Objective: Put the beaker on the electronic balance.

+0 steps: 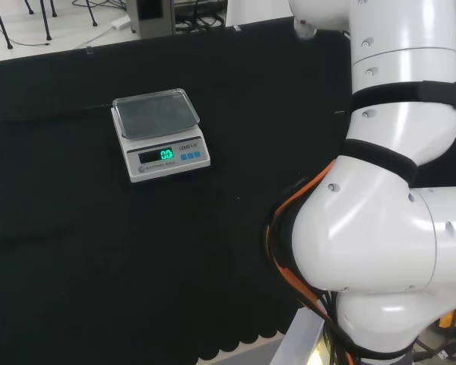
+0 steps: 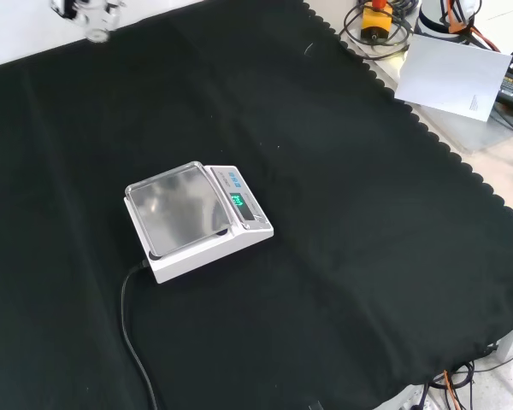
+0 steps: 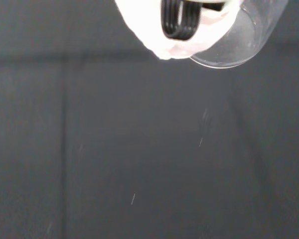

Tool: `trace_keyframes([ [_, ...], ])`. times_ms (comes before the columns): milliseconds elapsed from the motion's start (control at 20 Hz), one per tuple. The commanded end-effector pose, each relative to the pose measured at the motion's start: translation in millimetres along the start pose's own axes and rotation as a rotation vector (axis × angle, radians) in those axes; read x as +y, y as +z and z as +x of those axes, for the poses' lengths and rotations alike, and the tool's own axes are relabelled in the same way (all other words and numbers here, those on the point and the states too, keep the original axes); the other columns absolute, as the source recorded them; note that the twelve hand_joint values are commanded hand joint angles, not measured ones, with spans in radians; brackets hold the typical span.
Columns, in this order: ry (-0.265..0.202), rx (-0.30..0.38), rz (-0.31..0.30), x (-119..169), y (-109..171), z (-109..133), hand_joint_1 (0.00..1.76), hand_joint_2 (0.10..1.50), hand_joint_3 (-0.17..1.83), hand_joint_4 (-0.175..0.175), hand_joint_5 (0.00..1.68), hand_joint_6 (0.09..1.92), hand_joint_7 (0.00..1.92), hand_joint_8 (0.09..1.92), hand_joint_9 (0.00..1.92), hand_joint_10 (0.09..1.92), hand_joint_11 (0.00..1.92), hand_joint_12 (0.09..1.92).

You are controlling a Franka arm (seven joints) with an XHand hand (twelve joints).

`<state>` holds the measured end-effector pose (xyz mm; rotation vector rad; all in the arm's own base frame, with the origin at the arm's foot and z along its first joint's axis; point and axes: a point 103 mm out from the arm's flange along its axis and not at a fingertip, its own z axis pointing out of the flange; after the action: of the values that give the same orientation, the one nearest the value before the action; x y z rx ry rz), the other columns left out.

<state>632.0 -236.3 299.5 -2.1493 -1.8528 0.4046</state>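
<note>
Here you have the beaker (image 3: 239, 37) up against the hand (image 3: 177, 30) in the wrist view, a clear vessel whose round rim shows just beside the blurred white part of the hand, with bare black cloth beyond it. Whether the fingers are curled round it or merely lie against it you cannot tell from that view, so treat the hold as unconfirmed.

The electronic balance (image 1: 159, 135) sits on the tabletop (image 1: 76, 258) with its lit display toward the arm in the head view; its flat metal pan (image 2: 176, 208) is bare, and a dark cable (image 2: 130, 320) runs off from it in the front view.

Judge the beaker as light, rigid and smooth-walled: likely slippery against the fingers and liable to crack or tip if set down hard. It looks empty, though clear ware hides much. Your best hold is probably round the cylindrical wall below the rim, kept upright. The pan is small, so aim the base at its middle, well inside the edges.
</note>
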Motion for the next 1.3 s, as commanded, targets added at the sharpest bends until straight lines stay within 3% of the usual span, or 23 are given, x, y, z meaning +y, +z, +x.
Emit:
trace_keyframes([
  [50, -0.12, -0.042, 0.107, -54.6, 9.1, 36.9, 1.49, 1.13, 0.0, -0.175, 0.83, 1.21, 0.71, 1.2, 1.01, 1.07, 0.89, 1.36],
  [900, -0.165, -0.06, 0.098, -46.0, 6.3, 58.9, 1.49, 1.12, 0.0, -0.175, 0.83, 1.21, 0.71, 1.19, 1.02, 1.06, 0.88, 1.36],
  [1300, -0.232, -0.106, 0.116, -25.9, 1.5, 95.4, 1.49, 1.12, 0.0, -0.175, 0.84, 1.21, 0.71, 1.19, 1.02, 1.06, 0.88, 1.36],
])
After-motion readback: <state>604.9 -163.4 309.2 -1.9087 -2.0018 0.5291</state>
